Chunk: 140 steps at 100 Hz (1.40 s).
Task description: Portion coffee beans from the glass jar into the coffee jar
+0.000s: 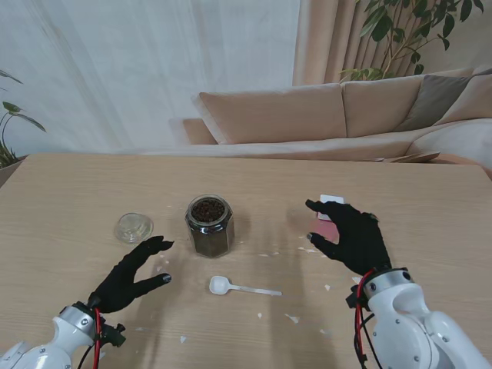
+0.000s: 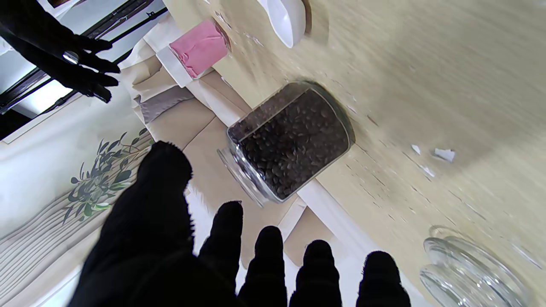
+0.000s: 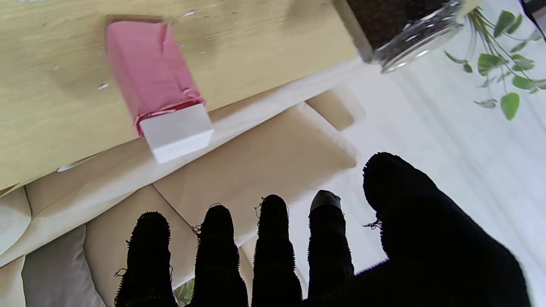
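Note:
An open glass jar (image 1: 208, 225) full of dark coffee beans stands at the table's middle; the left wrist view shows the jar (image 2: 290, 140) too, and its rim (image 3: 401, 25) shows in the right wrist view. A white scoop (image 1: 231, 287) lies nearer to me than the jar. My left hand (image 1: 131, 277) hovers open, left of the scoop, fingers spread toward the jar. My right hand (image 1: 350, 234) is open too, right of the jar, over a pink box (image 3: 149, 72) with a white end (image 1: 332, 199). Neither hand holds anything.
A round glass lid (image 1: 134, 227) lies left of the jar, also seen as the lid (image 2: 469, 268) by my left fingers. Small white scraps (image 1: 292, 317) are scattered on the wood table (image 1: 69, 192). A beige sofa (image 1: 307, 115) stands beyond the far edge.

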### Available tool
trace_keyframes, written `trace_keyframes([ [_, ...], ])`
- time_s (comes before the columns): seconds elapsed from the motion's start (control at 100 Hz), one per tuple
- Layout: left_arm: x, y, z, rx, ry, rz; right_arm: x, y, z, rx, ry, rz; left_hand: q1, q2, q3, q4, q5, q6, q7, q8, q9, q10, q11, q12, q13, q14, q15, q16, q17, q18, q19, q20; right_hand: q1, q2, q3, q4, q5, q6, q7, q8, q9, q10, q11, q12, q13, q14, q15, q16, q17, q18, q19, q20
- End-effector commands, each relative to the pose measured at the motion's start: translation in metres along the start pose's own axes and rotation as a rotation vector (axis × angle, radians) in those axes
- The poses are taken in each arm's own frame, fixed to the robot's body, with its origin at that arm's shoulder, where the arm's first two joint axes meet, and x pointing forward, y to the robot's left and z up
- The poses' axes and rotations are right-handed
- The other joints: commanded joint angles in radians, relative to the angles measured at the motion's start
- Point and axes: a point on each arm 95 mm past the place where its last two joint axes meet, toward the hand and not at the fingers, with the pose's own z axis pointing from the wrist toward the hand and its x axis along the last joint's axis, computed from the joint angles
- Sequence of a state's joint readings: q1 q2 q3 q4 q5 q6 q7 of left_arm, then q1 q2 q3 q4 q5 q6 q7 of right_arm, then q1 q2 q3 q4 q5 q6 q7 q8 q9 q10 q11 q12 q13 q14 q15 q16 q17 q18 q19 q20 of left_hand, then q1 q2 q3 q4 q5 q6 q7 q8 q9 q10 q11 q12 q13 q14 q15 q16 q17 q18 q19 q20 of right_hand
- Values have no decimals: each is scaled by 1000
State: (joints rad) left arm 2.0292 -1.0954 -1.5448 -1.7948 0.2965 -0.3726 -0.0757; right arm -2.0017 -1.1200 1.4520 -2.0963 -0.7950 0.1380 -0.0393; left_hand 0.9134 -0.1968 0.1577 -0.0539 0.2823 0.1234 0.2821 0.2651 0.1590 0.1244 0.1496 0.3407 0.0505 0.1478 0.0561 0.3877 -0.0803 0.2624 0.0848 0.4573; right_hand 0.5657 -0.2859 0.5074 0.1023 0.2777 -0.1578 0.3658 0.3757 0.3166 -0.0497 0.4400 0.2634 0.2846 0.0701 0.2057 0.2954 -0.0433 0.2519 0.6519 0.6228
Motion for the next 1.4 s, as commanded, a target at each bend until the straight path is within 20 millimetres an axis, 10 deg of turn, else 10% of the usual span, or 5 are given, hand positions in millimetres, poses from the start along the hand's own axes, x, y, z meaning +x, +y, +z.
trace_keyframes([
  [0.0,1,10,-2,-34,-3,-5,-8,12,12,-21,-8,-34,12,32,-16,25,11,-2,-26,-13,4,-11,12,-10,-25,-14,-7,16,0,-29,-18,-20,-23,-11,14,-24,18,3,7,18,7,0,16,12,3,-12,9,14,-4,-2,13,-3],
  [0.42,-1,20,-2,-38,-6,-18,-44,14,64,100,-92,-158,13,28,-13,26,11,-3,-21,-10,6,-11,12,-9,-24,-15,-7,14,0,-30,-16,-28,4,-15,184,113,-22,-36,-22,46,-44,-43,-52,-32,-37,-37,-27,-21,-17,-18,20,-37],
  [0.96,-2,18,-5,-34,11,-21,-60,-8,97,271,-96,-219,11,24,-8,25,8,-5,-20,-10,5,-13,11,-8,-24,-15,-6,14,-1,-29,-13,-33,-69,-104,11,-87,-191,-11,-161,82,-145,14,-213,-111,-96,70,-42,-10,-7,18,20,-28],
  [1.12,-3,18,-6,-37,11,-18,-65,-15,100,294,-110,-265,11,23,-6,25,6,-7,-20,-10,4,-14,9,-9,-24,-16,-6,14,-1,-28,-12,-33,-5,-168,29,-77,-158,1,-331,240,-152,19,-328,-77,-89,100,-17,5,32,31,74,3],
  [1.39,-2,18,-7,-36,10,-16,-74,-23,104,279,-111,-293,11,23,-3,25,6,-6,-18,-10,4,-14,8,-8,-24,-14,-6,14,-1,-28,-11,-34,20,-239,236,-100,-120,-6,-135,332,-133,12,10,79,43,81,155,105,147,3,322,139],
])
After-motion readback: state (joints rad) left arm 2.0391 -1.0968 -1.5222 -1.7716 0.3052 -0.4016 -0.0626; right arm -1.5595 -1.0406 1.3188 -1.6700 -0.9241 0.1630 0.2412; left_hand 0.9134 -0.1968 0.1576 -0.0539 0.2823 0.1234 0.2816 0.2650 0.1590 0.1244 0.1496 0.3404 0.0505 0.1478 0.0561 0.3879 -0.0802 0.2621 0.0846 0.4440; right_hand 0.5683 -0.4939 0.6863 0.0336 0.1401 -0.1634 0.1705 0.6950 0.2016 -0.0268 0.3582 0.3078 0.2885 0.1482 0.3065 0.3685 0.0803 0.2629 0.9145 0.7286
